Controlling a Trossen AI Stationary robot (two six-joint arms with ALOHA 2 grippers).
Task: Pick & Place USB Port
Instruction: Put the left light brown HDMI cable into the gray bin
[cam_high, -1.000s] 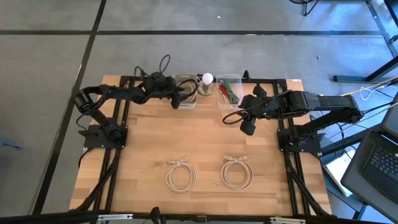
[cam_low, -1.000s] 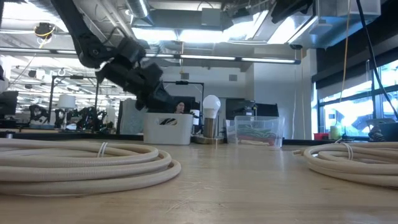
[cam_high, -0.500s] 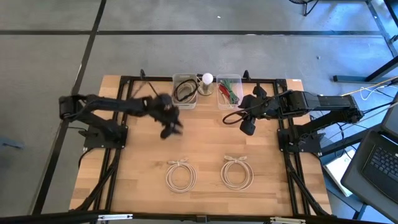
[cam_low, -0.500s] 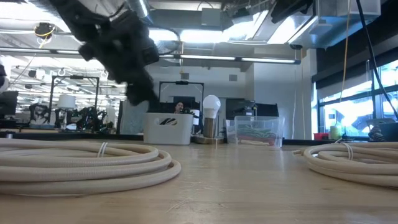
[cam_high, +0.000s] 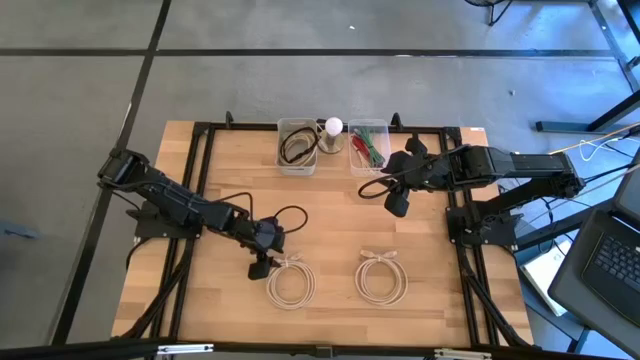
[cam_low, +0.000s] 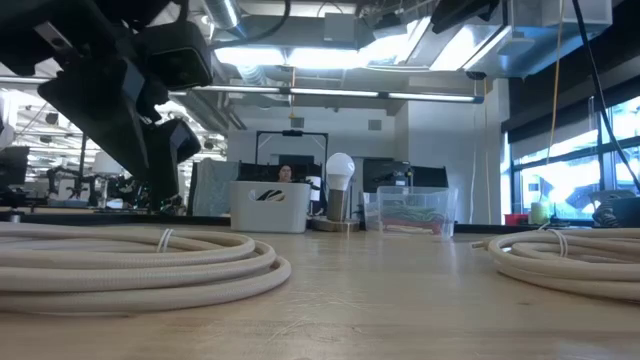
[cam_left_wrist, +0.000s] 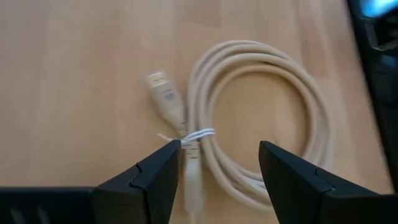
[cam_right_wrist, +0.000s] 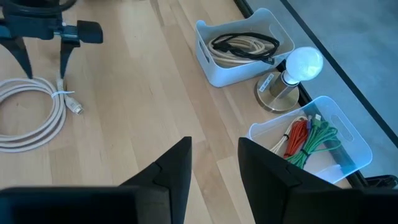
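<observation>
No readable text; dark mark on white bin (cam_low: 268, 206) illegible.

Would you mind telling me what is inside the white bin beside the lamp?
The white bin holds coiled cables, one dark and one beige. Whatever lies beneath them is covered.

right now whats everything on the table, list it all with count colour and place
coiled cable: 2, cream, near half of the table, one left, one right
white bin: 1, far edge left of centre, holds dark and cream cables
light bulb on a stand: 1, white bulb, between the two bins
clear bin: 1, far edge right of centre, holds red and green cables
table: 1, light wood with a black frame
left end effector: 1, dark, open, low over the left coil's tied end
right end effector: 1, dark, fingers apart and holding nothing, hanging near the clear bin
</observation>
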